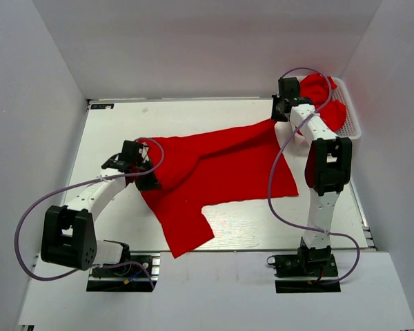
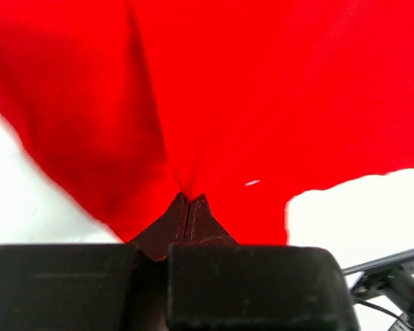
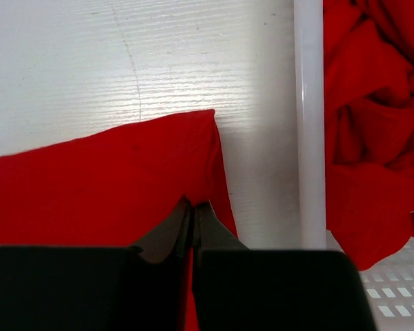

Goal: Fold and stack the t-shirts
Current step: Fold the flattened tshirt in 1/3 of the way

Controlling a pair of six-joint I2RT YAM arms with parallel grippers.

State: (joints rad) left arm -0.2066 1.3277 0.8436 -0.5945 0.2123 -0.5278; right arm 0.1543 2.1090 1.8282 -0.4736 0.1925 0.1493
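Tabletop (image 1: pixel 186 117) of white, faintly grained board is filling the floor of a plain enclosure. White wall panels (image 1: pixel 207 48) are rising at the back and closing in on both sides. A red t-shirt (image 1: pixel 221 165) is lying mostly spread across the middle of the board, one part trailing toward the near edge. The left gripper (image 1: pixel 147 178) is clenching a gathered fold at the shirt's left side, and the cloth is puckering right at its closed fingertips (image 2: pixel 176 217). The right gripper (image 1: pixel 281 116) is pinching the same shirt at its far right corner, jaws pressed together on the hem. Just beside it, a white lattice basket (image 1: pixel 354 127) is sitting in the table's far right corner and holding more crumpled red shirts (image 1: pixel 319 89). Pale lilac cables (image 1: pixel 27 234) are looping from both arms, whose black bases (image 1: pixel 121 276) are sitting at the near edge.
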